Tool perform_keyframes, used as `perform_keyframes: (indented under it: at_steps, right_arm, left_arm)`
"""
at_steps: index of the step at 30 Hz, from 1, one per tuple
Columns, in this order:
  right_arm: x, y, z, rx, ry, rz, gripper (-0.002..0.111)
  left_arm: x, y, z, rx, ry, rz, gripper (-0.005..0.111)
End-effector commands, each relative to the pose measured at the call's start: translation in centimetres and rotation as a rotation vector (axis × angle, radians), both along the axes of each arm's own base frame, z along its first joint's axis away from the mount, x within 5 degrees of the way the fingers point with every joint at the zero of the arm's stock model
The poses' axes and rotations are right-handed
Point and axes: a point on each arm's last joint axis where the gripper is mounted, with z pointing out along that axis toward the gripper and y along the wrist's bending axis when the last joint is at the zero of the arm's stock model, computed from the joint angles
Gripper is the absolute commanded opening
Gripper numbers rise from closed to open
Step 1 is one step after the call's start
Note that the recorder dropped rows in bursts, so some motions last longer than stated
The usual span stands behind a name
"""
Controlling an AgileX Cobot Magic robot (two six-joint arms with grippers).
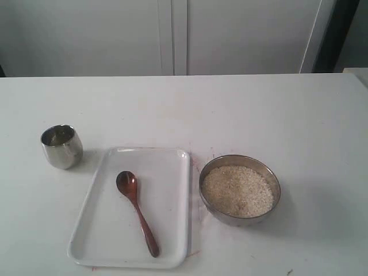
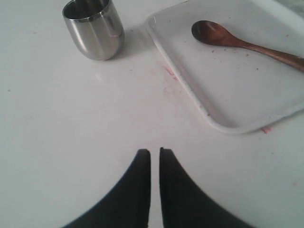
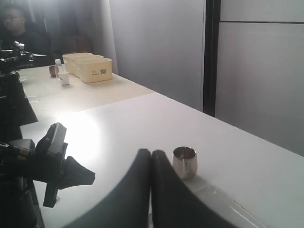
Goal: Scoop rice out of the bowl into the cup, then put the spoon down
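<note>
From the exterior view, neither of my arms reaches into the scene. The spoon [image 1: 140, 215] lies untouched in the white tray [image 1: 172, 172], head toward the cup [image 1: 61, 146], which stands on the desk [image 1: 259, 109] just off the tray's far left corner. The bowl [image 1: 278, 187] sits just right of the tray, heaped with rice [image 1: 237, 191]. I cannot see whether the cup holds any grains, so I cannot tell whether scooping is all ahead of me or finished.

In my left wrist view, my left gripper [image 2: 152, 154] hangs over bare desk, its jaws closed to a thin slit and gripping nothing. The cup [image 2: 94, 28], the tray [image 2: 228, 95] and the empty-headed spoon [image 2: 237, 42] lie ahead.

In my right wrist view, my right gripper [image 3: 151, 154] is pressed shut and empty, held high and looking across the desk, the cup [image 3: 184, 162] beyond it.
</note>
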Motion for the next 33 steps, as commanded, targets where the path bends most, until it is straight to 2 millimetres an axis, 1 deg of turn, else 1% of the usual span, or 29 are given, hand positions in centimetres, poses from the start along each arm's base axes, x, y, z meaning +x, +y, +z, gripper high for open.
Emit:
perform_keyframes:
  at_steps: [1,7,12,15,24,33]
  right_arm:
    - [-0.8,-0.9,-1.7,0.054,-0.044,0.028,0.0]
    - [-1.4,-1.4,-4.1,0.105,-0.06,0.06,0.0]
    - [-1.6,-1.4,-6.2,0.108,-0.064,0.072,0.0]
    - [-1.6,-1.3,-7.2,0.112,-0.068,0.08,0.0]
    - [-1.6,-0.6,-10.3,0.127,-0.098,0.122,0.0]
    - [-1.4,0.6,-14.2,0.089,-0.089,0.162,0.0]
  left_arm:
    - [0.0,0.0,-0.2,-0.007,0.005,0.0,0.014]
    - [0.0,0.0,-0.2,-0.007,0.005,0.0,0.014]
    - [0.0,0.0,-0.2,-0.007,0.005,0.0,0.014]
    - [0.0,0.0,-0.2,-0.007,0.005,0.0,0.014]
    - [0.0,0.0,-0.2,-0.007,0.005,0.0,0.014]
    - [0.0,0.0,-0.2,-0.007,0.005,0.0,0.014]
